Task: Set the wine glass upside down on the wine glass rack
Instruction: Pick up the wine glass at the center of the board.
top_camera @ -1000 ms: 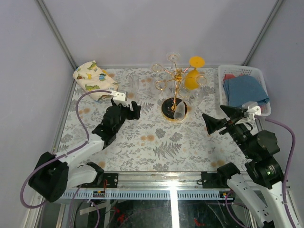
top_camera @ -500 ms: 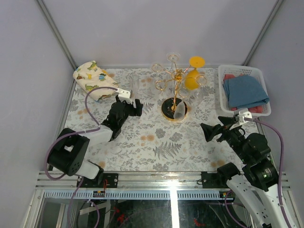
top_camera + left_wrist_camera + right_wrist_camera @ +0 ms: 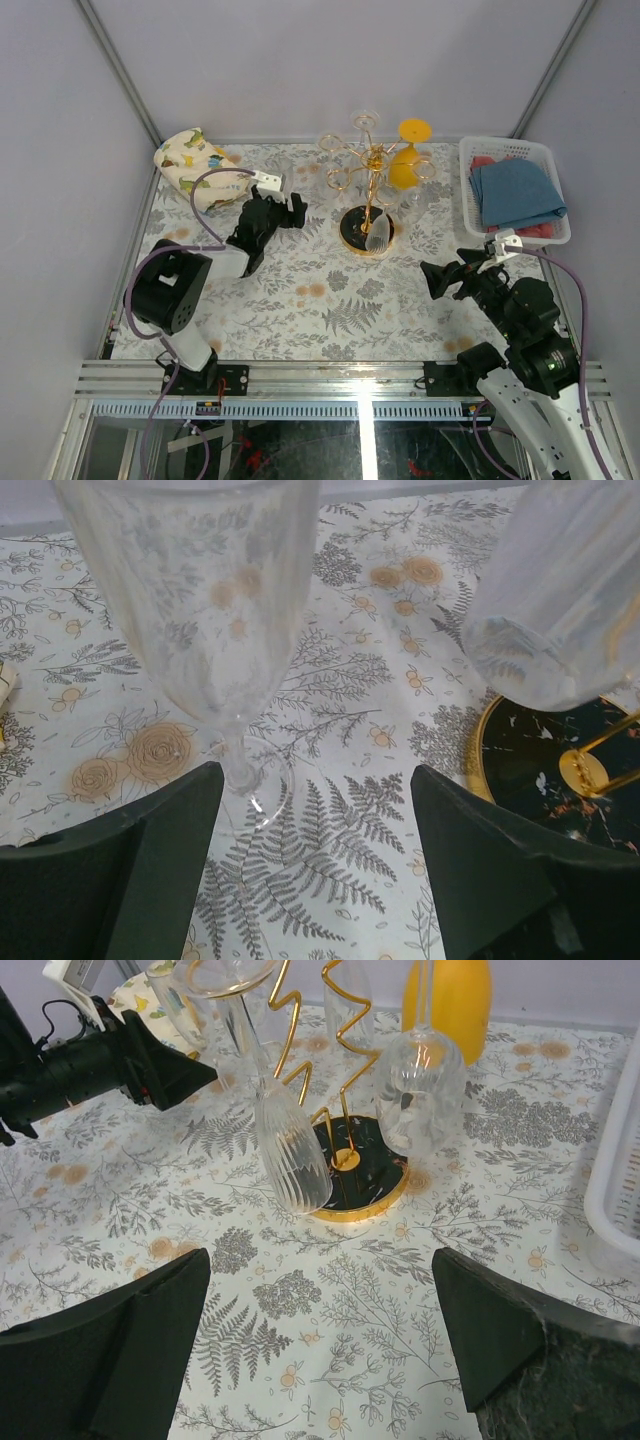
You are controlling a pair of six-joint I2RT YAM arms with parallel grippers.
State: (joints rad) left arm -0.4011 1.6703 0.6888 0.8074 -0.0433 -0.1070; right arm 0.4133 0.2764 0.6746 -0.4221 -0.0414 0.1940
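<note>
Clear and upright near the desk's far edge, the wine glass (image 3: 190, 620) stands just ahead of the nearer left gripper (image 3: 312, 780), stem seemingly untouched between its wide, empty jaws; the right gripper (image 3: 315, 1260) gapes empty too.
</note>
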